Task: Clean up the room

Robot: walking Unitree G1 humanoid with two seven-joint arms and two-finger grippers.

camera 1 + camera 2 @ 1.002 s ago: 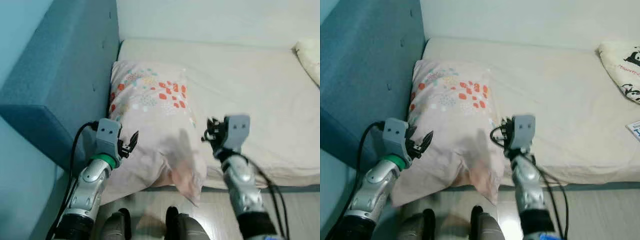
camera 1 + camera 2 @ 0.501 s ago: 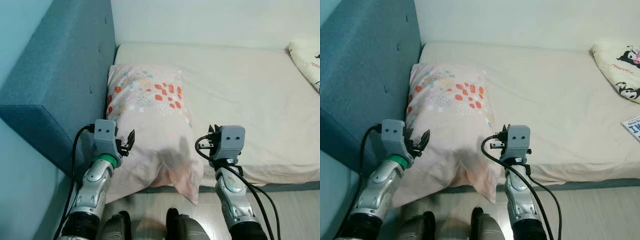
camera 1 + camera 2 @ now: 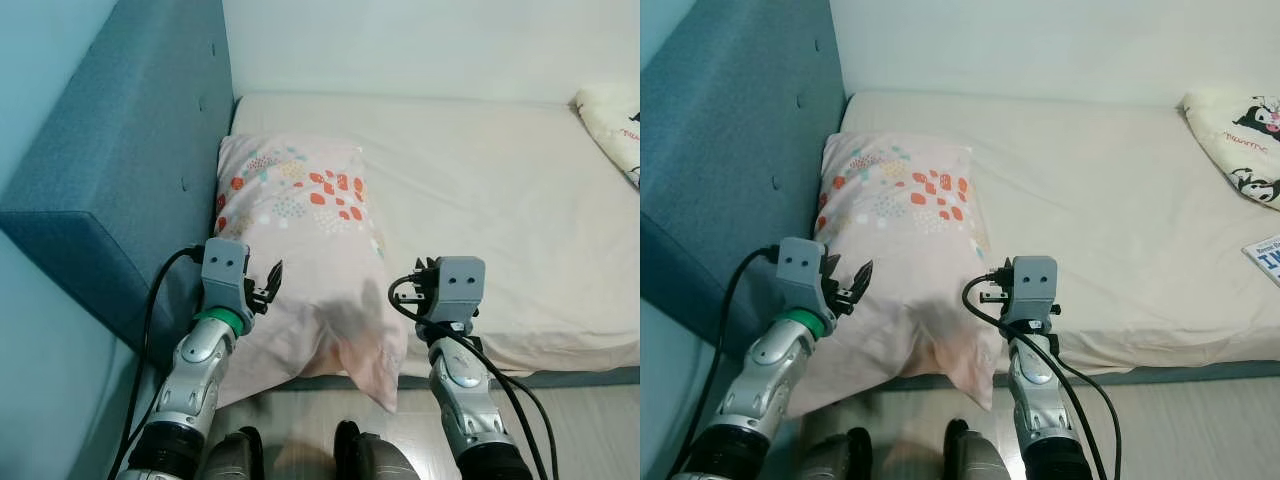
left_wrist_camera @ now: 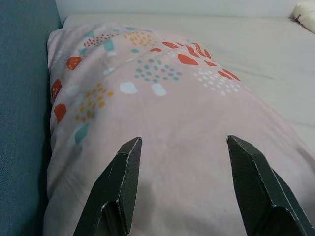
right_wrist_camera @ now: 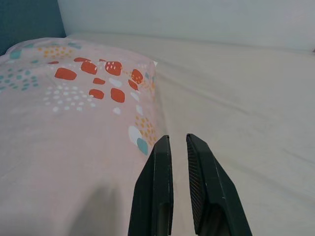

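- Blue upholstered headboard [image 3: 730, 150] – runs from 8 to 11 o'clock, with button tufts on its face.
- Mattress [image 3: 1120, 200] under a cream sheet – spreads from centre out to 3 o'clock, lightly creased.
- Pale wall [image 3: 1040, 50] at 12 o'clock, meeting the mattress's far edge.
- Cream cushion with a black cartoon print [image 3: 1240, 140] at 2 o'clock, lying on the mattress.
- Blue-printed booklet or paper [image 3: 1268, 255] at 3 o'clock, cut by the frame edge; print unreadable.
- Light floor [image 3: 1180, 430] at 5 o'clock, below the bed's dark base strip [image 3: 1200, 372].

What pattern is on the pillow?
Pale pink pillow with red, teal and orange dots and patches; clearest in the left wrist view.
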